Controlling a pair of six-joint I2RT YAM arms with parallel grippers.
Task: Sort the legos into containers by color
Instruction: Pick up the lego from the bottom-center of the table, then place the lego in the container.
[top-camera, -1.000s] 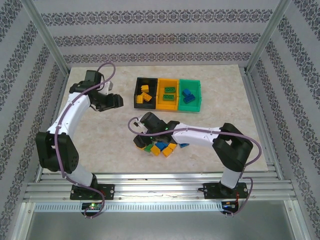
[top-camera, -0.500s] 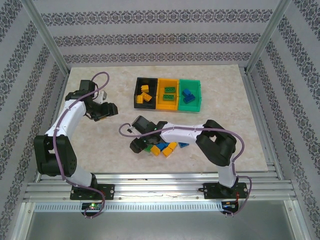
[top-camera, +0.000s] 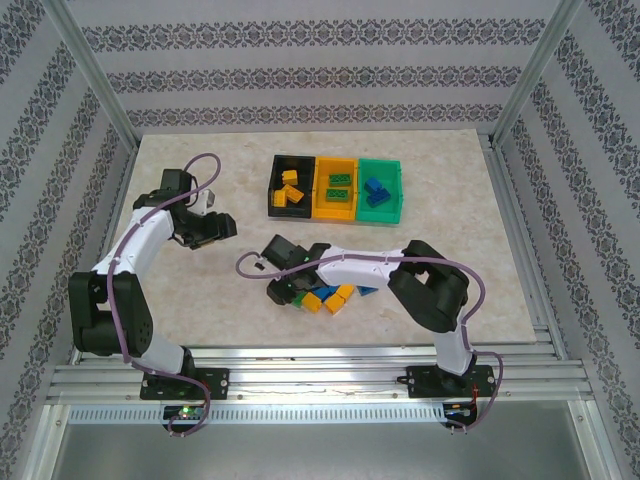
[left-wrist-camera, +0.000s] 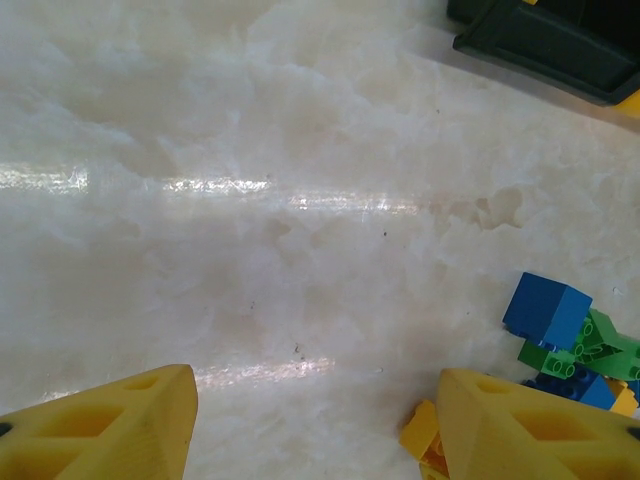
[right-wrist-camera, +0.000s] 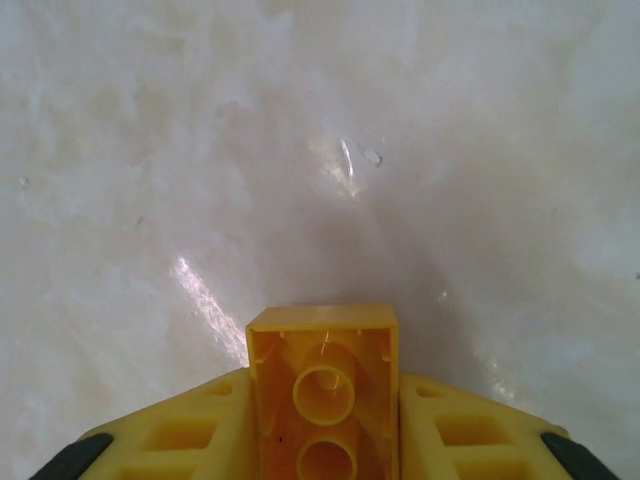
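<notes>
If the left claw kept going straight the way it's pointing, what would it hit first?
Probably the bare tabletop: the left gripper, jaws open, angles down at marble. The loose legos and black bin sit off to one side, though depth is unclear.

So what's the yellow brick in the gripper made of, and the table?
The yellow brick looks like molded plastic: smooth, glossy, with hollow tubes underneath. The table looks like polished marble or a marble-look sheet: cloudy white veins, shiny reflections.
</notes>
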